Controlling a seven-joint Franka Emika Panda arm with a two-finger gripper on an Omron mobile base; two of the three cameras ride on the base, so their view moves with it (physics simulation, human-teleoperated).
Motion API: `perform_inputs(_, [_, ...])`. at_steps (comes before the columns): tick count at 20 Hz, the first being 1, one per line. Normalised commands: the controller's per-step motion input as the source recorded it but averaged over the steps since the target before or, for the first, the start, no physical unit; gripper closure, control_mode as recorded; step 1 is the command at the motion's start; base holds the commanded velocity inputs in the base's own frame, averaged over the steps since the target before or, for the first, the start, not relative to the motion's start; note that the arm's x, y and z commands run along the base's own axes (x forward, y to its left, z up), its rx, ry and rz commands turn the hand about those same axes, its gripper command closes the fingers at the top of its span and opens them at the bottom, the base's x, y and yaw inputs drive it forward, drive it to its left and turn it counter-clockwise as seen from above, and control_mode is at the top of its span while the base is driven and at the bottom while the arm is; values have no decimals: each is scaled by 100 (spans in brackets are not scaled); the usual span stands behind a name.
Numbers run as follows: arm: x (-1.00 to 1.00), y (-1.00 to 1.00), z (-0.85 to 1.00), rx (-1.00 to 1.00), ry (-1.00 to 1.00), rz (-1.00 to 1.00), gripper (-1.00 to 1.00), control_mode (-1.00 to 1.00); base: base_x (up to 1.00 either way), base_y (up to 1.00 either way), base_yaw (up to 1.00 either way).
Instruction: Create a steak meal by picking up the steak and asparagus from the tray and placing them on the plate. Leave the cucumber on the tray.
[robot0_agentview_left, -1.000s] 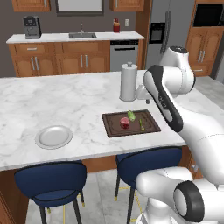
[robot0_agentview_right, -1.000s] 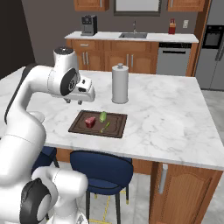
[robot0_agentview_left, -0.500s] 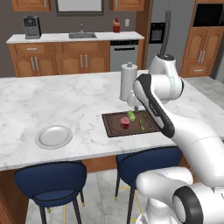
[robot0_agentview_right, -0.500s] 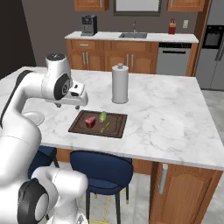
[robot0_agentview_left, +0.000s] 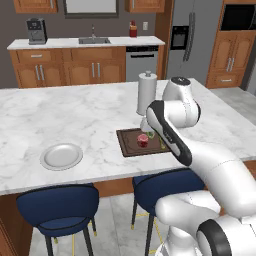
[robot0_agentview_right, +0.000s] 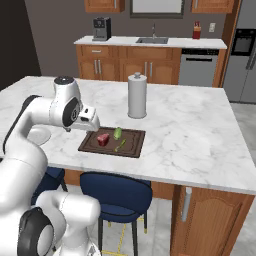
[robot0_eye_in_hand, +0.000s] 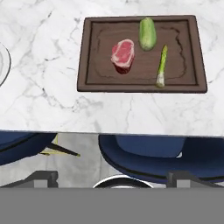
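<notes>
The dark brown tray (robot0_eye_in_hand: 92, 83) lies on the marble counter with three things on it. The dark-red steak (robot0_eye_in_hand: 123, 54) sits left of centre, the stubby light-green cucumber (robot0_eye_in_hand: 148, 33) beside it toward the far rim, and the thin green asparagus (robot0_eye_in_hand: 162, 65) to the right. From the right base view the steak (robot0_agentview_right: 103, 139), cucumber (robot0_agentview_right: 118, 133) and asparagus (robot0_agentview_right: 120, 145) all rest on the tray (robot0_agentview_right: 135, 150). My gripper (robot0_eye_in_hand: 111, 179) hangs above the counter's front edge, short of the tray, open with nothing between its fingers. The grey-white plate (robot0_agentview_left: 61, 156) stands bare to the left.
A white paper towel roll (robot0_agentview_right: 137, 95) stands on the counter just behind the tray. Blue stools (robot0_eye_in_hand: 162, 155) are tucked under the counter's front edge. My arm's forearm (robot0_agentview_left: 167, 132) crosses over the tray's right side in the left base view.
The arm has swung round toward the counter's front and the hand has dropped a little near the tray's left front corner. The food on the tray has not moved.
</notes>
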Motion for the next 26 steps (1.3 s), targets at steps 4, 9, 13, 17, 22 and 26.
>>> perform_inputs(4, [50, -12, -37, 0, 10, -10, -100, -100, 0, 0, 0])
perform_inputs(9, [48, -4, -38, 0, 13, -7, -100, -100, 0, 0, 0])
perform_inputs(13, [46, 0, -35, 0, 12, -5, -100, -100, 0, 0, 0])
perform_inputs(17, [36, 0, -25, 0, 8, -3, -100, -100, 0, 0, 0])
perform_inputs(22, [34, 0, -27, 0, 4, 0, -100, -100, 0, 0, 0])
perform_inputs(26, [31, 0, -37, 0, 1, 0, -100, -100, 0, 0, 0])
